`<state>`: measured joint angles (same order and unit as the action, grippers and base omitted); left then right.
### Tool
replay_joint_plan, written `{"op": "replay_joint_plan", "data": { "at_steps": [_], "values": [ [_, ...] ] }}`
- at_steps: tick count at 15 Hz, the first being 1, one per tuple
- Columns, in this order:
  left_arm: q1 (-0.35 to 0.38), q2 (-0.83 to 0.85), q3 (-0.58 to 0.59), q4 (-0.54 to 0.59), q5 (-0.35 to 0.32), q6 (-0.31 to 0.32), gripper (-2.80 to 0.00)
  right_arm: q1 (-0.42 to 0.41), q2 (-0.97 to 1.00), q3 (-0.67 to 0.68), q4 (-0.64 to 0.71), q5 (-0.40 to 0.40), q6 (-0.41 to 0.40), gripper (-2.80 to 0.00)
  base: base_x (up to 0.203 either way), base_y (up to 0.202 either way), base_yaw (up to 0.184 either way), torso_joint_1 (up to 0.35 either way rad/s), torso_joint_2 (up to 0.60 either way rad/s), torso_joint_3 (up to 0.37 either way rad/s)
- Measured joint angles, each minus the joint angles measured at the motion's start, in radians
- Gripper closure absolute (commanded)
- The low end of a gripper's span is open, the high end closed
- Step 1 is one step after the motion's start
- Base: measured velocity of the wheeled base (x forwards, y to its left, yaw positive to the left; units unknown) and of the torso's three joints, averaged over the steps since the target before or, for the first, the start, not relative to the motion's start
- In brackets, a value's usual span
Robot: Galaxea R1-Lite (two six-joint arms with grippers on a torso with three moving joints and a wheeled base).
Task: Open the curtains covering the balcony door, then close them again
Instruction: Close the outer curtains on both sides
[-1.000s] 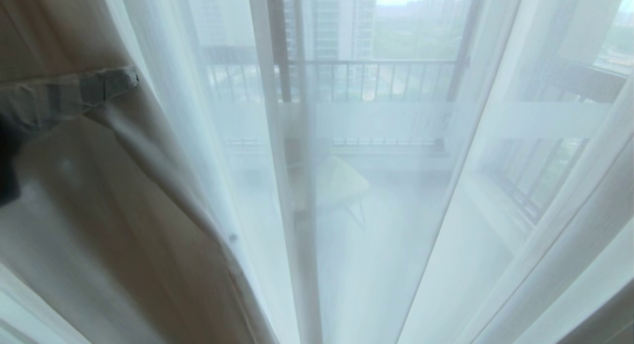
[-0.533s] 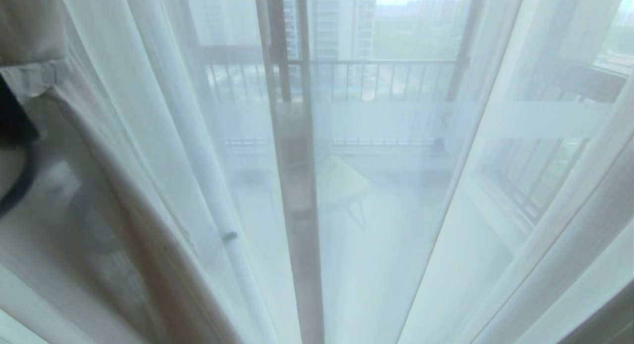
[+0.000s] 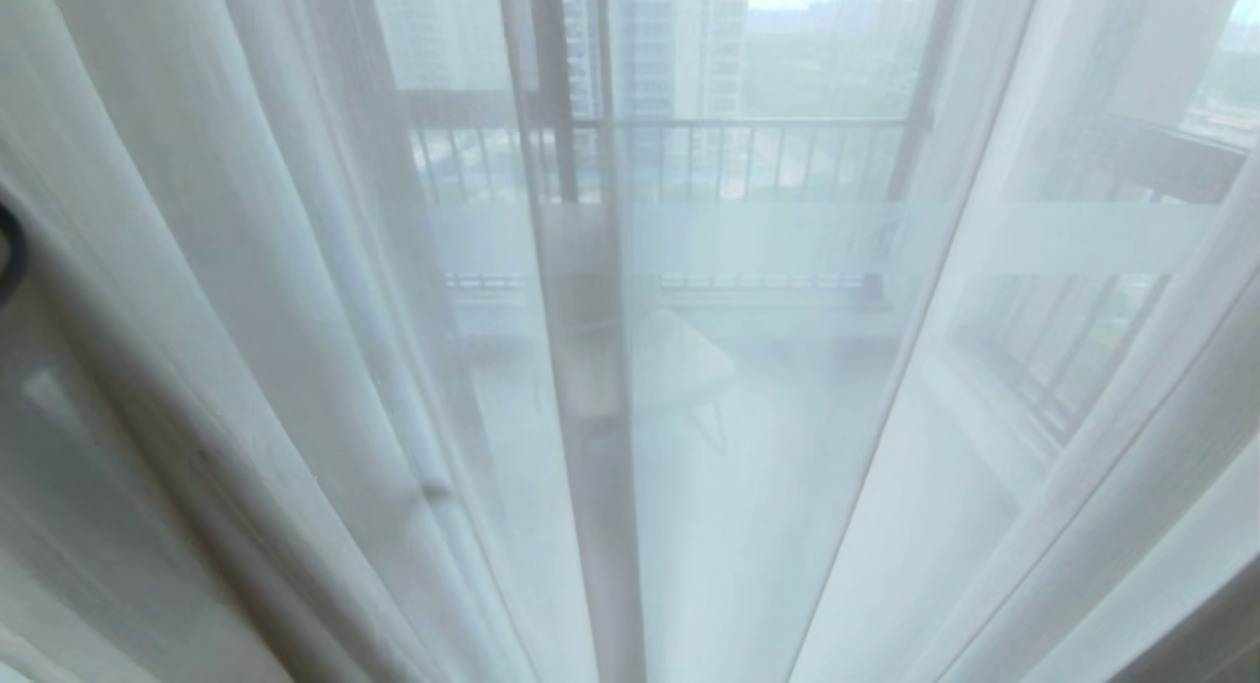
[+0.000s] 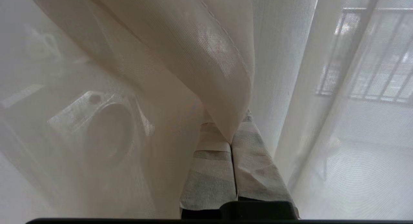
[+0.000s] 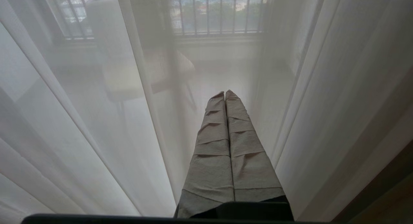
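The curtains point(image 3: 295, 299), tall thin white see-through cloth with a thicker beige layer point(image 4: 180, 56), hang in long folds across the black-framed glass balcony door point(image 3: 581, 270). The left gripper point(image 4: 230, 133) has its taped fingers point(image 4: 209, 172) pressed together on the beige hem. That pinch is only at the tips, so the smooth cloth could slip out if pulled fast. The right gripper point(image 5: 225, 95) waits by the thin cloth, fingers together, holding nothing.
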<state>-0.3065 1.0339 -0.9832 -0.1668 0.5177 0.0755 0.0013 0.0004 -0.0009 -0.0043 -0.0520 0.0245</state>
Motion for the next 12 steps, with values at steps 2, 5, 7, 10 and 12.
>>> {"op": "replay_joint_plan", "data": {
  "at_steps": [2,5,7,10,12],
  "values": [
    [0.001,-0.007,0.000,0.000,0.000,0.004,-2.80,0.000,0.000,0.000,0.000,0.000,0.000,0.00,0.000,0.000,0.000,0.000,0.00,0.000],
    [0.002,-0.024,0.006,0.001,0.000,0.003,-2.80,0.000,0.000,0.000,0.000,0.000,0.000,0.00,0.000,0.000,0.000,0.000,0.00,0.000],
    [0.002,-0.053,0.018,0.009,-0.003,0.003,-2.80,0.000,0.000,0.000,0.000,0.000,-0.001,0.00,0.000,0.000,0.000,0.000,0.00,0.000],
    [-0.007,-0.145,0.064,0.019,-0.017,0.004,-2.80,0.000,0.000,0.000,0.000,0.000,0.000,0.00,0.000,0.000,0.000,0.000,0.00,0.000],
    [-0.013,-0.234,0.104,0.054,-0.030,0.015,-2.80,0.000,0.000,-0.001,0.000,0.000,-0.001,0.00,0.000,0.000,0.000,0.000,0.00,0.000]
  ]
}}
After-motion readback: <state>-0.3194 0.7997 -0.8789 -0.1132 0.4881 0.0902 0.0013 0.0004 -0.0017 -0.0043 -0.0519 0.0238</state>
